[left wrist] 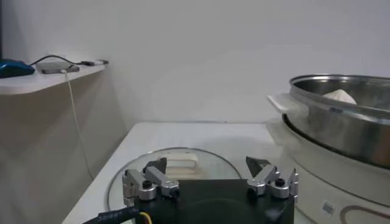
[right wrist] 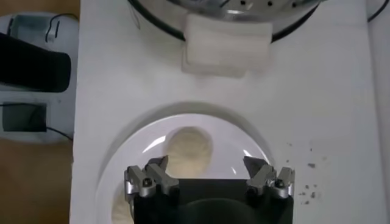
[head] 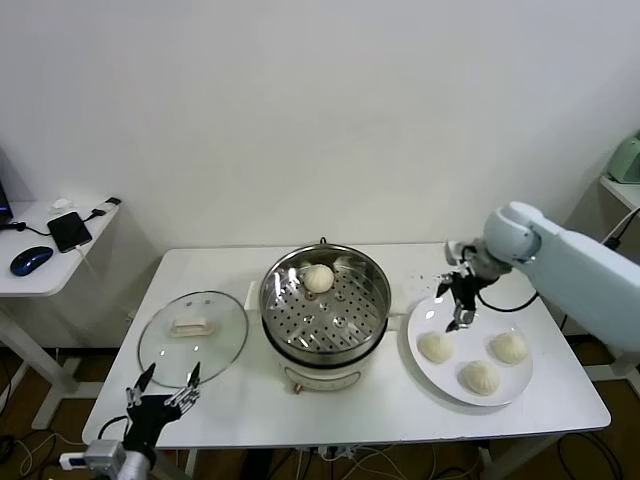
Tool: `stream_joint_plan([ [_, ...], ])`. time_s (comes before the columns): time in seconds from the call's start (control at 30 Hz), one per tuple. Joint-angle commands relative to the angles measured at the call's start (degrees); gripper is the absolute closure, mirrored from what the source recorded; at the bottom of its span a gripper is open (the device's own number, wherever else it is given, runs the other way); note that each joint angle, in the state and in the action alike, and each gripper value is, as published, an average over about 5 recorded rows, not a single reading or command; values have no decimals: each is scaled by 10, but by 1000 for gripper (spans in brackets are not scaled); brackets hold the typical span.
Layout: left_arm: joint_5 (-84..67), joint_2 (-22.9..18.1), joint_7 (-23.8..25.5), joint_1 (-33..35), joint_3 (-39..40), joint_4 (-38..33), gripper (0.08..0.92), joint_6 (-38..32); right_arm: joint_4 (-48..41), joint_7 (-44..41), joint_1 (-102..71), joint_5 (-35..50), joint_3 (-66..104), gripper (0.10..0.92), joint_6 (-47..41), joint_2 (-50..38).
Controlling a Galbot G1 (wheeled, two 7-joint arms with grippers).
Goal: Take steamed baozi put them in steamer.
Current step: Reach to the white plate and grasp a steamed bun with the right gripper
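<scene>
The steel steamer (head: 345, 310) stands mid-table with one cream baozi (head: 318, 278) on its perforated tray, toward the back. Three more baozi (head: 434, 346) (head: 479, 377) (head: 508, 346) lie on the white plate (head: 470, 345) to its right. My right gripper (head: 458, 300) hangs open above the plate's far left part, holding nothing. In the right wrist view its fingers (right wrist: 207, 167) straddle the nearest baozi (right wrist: 190, 149) from above, clear of it. My left gripper (head: 165, 392) is parked open and empty at the table's front left. The left wrist view shows it (left wrist: 207, 165) facing the glass lid.
A round glass lid (head: 192, 335) with a white handle lies flat left of the steamer, just beyond the left gripper. The steamer's white side handle (right wrist: 225, 52) juts toward the plate. A side table at far left holds a phone (head: 70, 230) and mouse (head: 30, 260).
</scene>
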Motion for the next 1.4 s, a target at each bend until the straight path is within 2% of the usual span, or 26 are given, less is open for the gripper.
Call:
stream_joint_plan([
  [0.03,-9,0,3,-1,1,4,177,3,-15,5,-48,-27,22,202,1,12],
  [0.43,-7,1,3,-1,2,9,177,2,-56,23,-60,-62,28,203,48,40],
  [1.4,-4,-1,2,-1,3,14,177,1,-75,21,-81,-94,44,203,57,59],
])
